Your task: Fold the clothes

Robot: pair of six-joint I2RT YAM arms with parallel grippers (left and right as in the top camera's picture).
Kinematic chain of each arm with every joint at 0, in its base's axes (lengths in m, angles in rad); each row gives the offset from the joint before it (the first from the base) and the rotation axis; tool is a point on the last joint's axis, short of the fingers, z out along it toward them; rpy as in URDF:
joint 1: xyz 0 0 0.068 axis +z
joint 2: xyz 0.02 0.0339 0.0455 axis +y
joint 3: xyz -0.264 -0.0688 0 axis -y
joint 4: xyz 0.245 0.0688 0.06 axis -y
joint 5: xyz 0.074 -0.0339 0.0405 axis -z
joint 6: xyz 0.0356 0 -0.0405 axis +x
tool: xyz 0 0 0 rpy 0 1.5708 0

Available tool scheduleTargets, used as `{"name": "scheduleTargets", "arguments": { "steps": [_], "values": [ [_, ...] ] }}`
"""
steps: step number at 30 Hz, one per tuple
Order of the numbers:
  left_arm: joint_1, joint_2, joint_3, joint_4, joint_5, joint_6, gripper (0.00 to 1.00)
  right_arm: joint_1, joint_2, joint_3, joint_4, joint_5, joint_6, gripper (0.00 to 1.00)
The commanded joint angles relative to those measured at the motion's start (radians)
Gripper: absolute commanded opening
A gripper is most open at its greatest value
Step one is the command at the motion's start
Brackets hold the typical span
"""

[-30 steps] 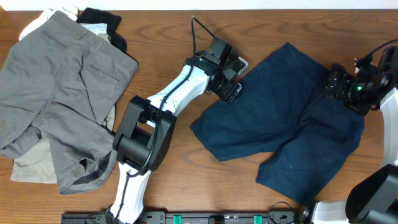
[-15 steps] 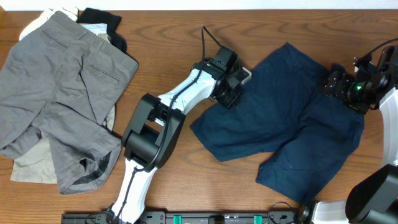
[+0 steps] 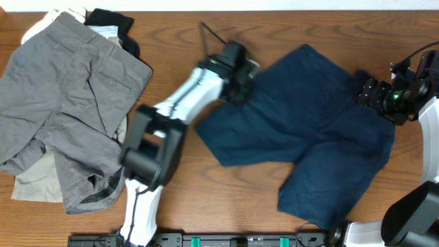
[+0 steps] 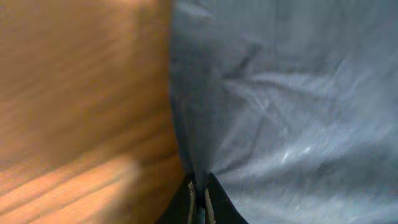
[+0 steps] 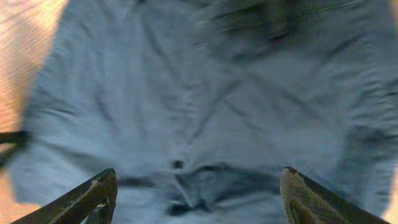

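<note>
The dark navy shorts (image 3: pixel 309 130) are spread flat on the wooden counter (image 3: pixel 206 199), right of centre. Their left edge is grasped by the left pincer (image 4: pixel 199 200), whose fingers are clenched on a fold of the fabric. The right pincer (image 5: pixel 199 171) is held released, fingers wide apart, above the shorts' right side. Grey shorts (image 3: pixel 62 103) are heaped at the far left.

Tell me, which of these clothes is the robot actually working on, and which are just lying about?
In the job: navy shorts; left end effector, pinching their edge; right end effector, open above them.
Lying about: grey shorts; black garment; pale garment under the grey shorts.
</note>
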Motion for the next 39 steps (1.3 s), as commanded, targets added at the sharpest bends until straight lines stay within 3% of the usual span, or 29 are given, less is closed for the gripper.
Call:
{"name": "scheduleTargets", "arguments": {
  "steps": [1, 11, 13, 17, 24, 31, 33, 37, 39],
  "values": [
    [0.087, -0.136, 0.028, -0.034, -0.058, -0.079, 0.06, 0.017, -0.003, -0.002, 0.004, -0.008, -0.014, 0.82],
    [0.239, -0.233, 0.028, -0.238, -0.058, -0.123, 0.06, 0.102, 0.080, -0.006, 0.054, -0.008, -0.010, 0.81],
    [0.248, -0.233, 0.028, -0.260, -0.058, -0.122, 0.13, 0.122, 0.117, -0.006, 0.077, -0.008, -0.009, 0.81],
    [0.249, -0.233, 0.028, -0.271, -0.073, -0.123, 0.23, 0.163, 0.213, -0.006, 0.147, -0.008, 0.001, 0.80],
    [0.248, -0.233, 0.028, -0.271, -0.083, -0.123, 0.23, 0.205, 0.338, -0.006, 0.239, 0.038, 0.000, 0.68],
    [0.213, -0.230, 0.018, -0.243, -0.083, -0.124, 0.23, 0.214, 0.378, -0.006, 0.262, 0.124, -0.075, 0.66],
    [0.198, -0.226, 0.012, -0.225, -0.083, -0.123, 0.23, 0.216, 0.378, -0.006, 0.274, 0.123, -0.074, 0.59],
    [0.174, -0.218, 0.010, -0.206, -0.083, -0.123, 0.23, 0.235, 0.378, -0.006, 0.295, 0.118, -0.074, 0.29],
    [0.169, -0.218, 0.007, -0.203, -0.084, -0.123, 0.23, 0.249, 0.378, -0.006, 0.297, 0.119, -0.074, 0.21]
  ]
}}
